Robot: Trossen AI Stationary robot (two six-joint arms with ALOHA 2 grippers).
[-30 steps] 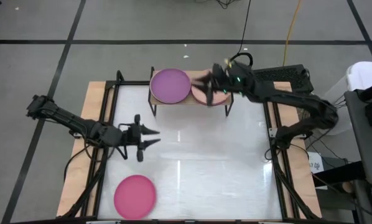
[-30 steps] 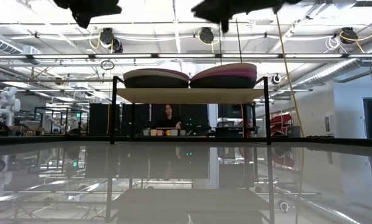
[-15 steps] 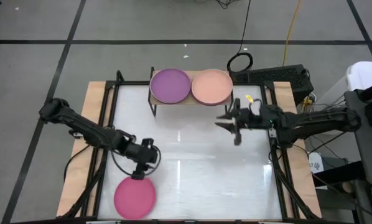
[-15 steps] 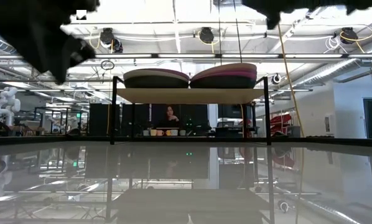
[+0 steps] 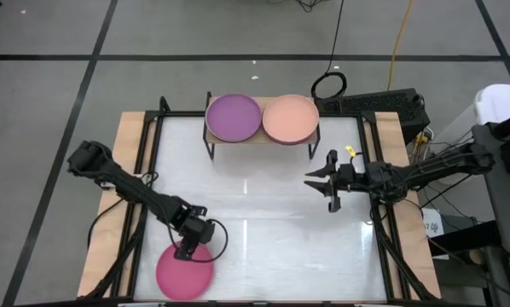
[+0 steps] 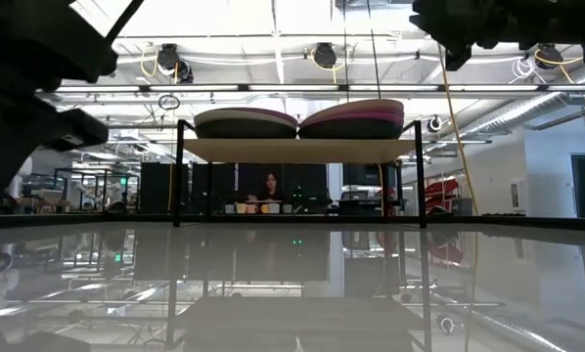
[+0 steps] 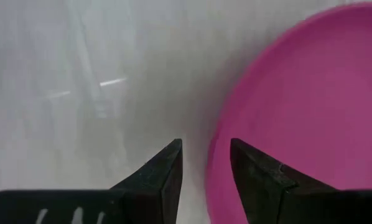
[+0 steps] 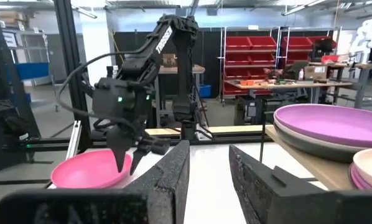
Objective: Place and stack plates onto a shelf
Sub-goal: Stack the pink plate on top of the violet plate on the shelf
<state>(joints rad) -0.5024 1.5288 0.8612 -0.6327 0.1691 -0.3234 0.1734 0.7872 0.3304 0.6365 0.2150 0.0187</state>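
Observation:
A magenta plate (image 5: 185,271) lies flat on the table near its near-left corner. My left gripper (image 5: 186,250) points down at the plate's far rim. It is open, and in the left wrist view (image 7: 204,152) one finger stands over bare table and the other over the plate (image 7: 310,112). The shelf (image 5: 262,139) stands at the far edge. On it are a stack topped by a purple plate (image 5: 234,117) and a stack topped by a peach plate (image 5: 289,120). My right gripper (image 5: 320,182) hovers open over the table's right part, in front of the shelf.
The table has wooden side strips and black frame rails along its left (image 5: 144,170) and right (image 5: 376,162) edges. In the low view the shelf's thin black legs (image 6: 179,176) leave open room under its top. A person sits far behind the shelf in the room.
My right gripper has drawn back from the peach stack on the shelf toward the table's near-right part and stays open. My left gripper has swung from the table's left middle toward the near edge. It has tipped downward and come over the magenta plate's rim.

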